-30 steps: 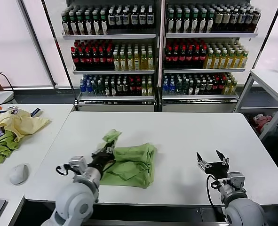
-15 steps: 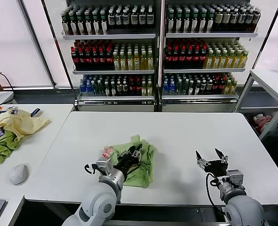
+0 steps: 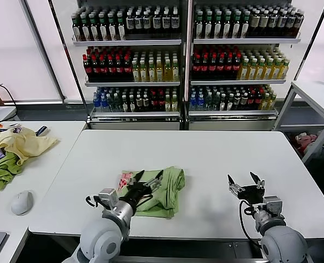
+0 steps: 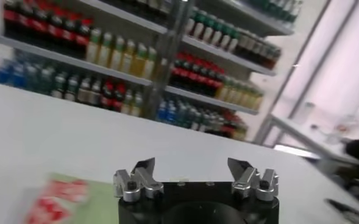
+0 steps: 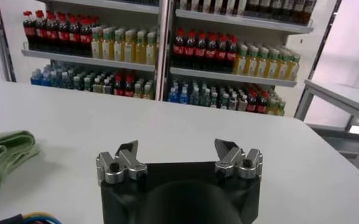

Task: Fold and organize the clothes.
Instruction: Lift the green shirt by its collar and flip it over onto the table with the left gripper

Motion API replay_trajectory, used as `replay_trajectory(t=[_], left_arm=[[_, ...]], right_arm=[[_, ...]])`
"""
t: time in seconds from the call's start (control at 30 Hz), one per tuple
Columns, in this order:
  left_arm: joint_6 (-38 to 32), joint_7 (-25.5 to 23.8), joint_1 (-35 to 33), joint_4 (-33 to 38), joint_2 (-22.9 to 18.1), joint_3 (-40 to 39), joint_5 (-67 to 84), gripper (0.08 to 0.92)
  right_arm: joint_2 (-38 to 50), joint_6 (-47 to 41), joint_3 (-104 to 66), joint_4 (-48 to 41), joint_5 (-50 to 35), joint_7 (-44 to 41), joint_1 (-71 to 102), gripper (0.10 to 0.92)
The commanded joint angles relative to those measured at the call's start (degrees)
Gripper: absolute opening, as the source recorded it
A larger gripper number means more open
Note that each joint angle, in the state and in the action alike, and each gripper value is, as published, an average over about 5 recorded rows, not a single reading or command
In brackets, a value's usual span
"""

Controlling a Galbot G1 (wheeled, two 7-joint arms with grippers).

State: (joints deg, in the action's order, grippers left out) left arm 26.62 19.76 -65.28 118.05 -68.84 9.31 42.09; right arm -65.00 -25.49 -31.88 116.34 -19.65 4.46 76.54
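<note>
The light sage-green shirt [image 3: 164, 190] lies folded in a compact bundle on the white table [image 3: 205, 150], its red-and-white patch [image 3: 125, 178] facing up at its left edge. My left gripper [image 3: 149, 175] hovers well above the bundle's left part, open, with nothing between its fingers. In the left wrist view the left gripper [image 4: 191, 163] stands wide, and the shirt [image 4: 75, 198] shows below it. My right gripper [image 3: 241, 177] waits open over bare table to the right of the shirt, apart from it. The right wrist view shows the right gripper [image 5: 176, 145] and the shirt [image 5: 5, 155] off to one side.
On a side table to the left lie a pale yellow garment [image 3: 22, 142], a darker olive one [image 3: 0, 172] and a white mouse [image 3: 22, 203]. Shelves of bottles [image 3: 183, 60] stand behind the table. Another white table [image 3: 315, 96] is at the far right.
The left gripper carried the shirt's left flap over to the right onto the bundle, then let go and opened. The patch now faces up. The right gripper stayed put.
</note>
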Motion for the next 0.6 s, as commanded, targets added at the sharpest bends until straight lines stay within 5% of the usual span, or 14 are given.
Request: replay_trajectory(t=[0.03, 0.6], left_arm=[[-3.4, 3.9, -0.6, -13.3, 2.6, 6.2, -15.6, 0.808], [0.9, 3.9, -3.0, -12.8, 0.6, 2.4, -15.3, 0.822]], right_arm=[[-0.3, 0.0, 0.0, -0.2, 0.2, 0.1, -0.1, 0.823], [-0.7, -0.3, -0.5, 0.1, 0.2, 0.2, -0.5, 0.823]])
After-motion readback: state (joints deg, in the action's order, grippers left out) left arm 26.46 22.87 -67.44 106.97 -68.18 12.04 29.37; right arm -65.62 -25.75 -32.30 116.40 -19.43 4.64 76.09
